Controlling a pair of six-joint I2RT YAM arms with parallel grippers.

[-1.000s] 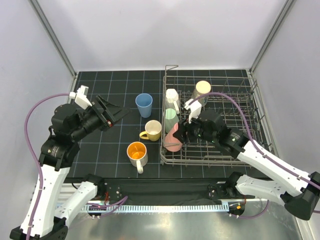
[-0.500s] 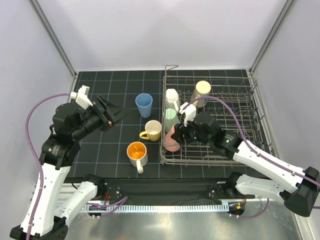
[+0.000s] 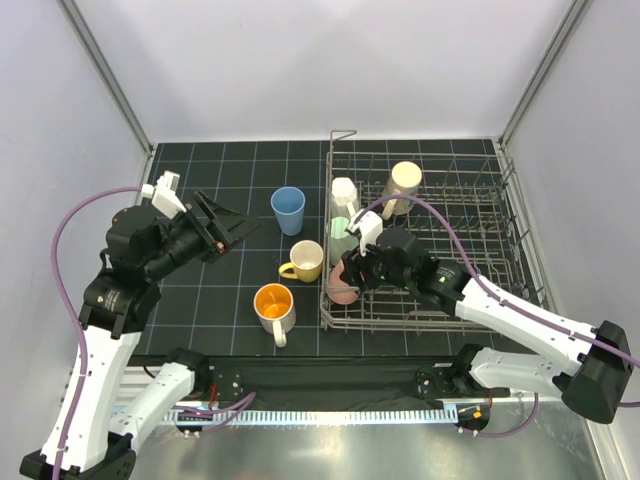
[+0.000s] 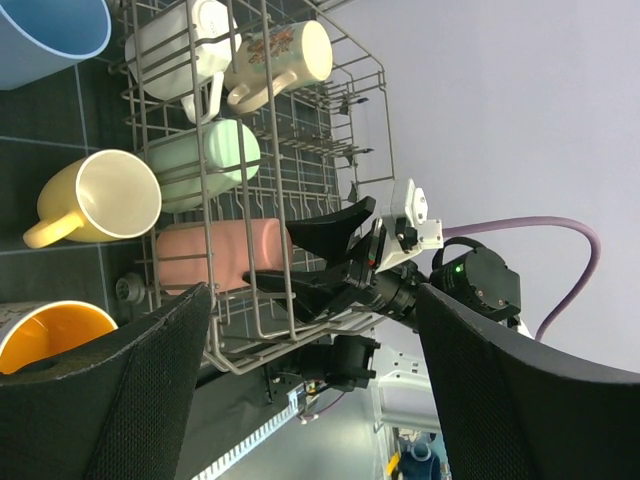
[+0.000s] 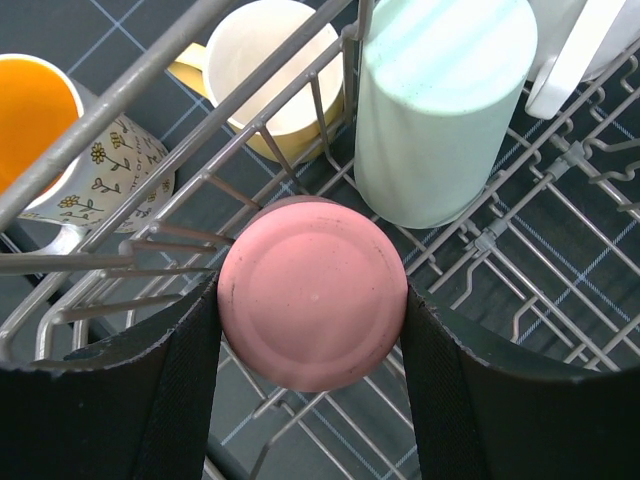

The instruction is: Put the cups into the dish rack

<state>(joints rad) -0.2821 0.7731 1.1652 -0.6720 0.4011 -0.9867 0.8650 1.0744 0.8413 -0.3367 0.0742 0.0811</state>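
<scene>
Top view: right gripper (image 3: 352,274) has pink cup (image 3: 340,288) in rack (image 3: 400,322), near-left corner; left gripper (image 3: 228,226) idle.
Left wrist: its jaws wide apart, empty.
Right wrist: fingers (image 5: 140,400) seemingly clamp the cup; settle it between tines, clear of green cup (image 5: 440,110), before releasing.

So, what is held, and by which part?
The pink cup, by its sides near the base, between the right gripper's jaws. The left gripper holds nothing.
</scene>
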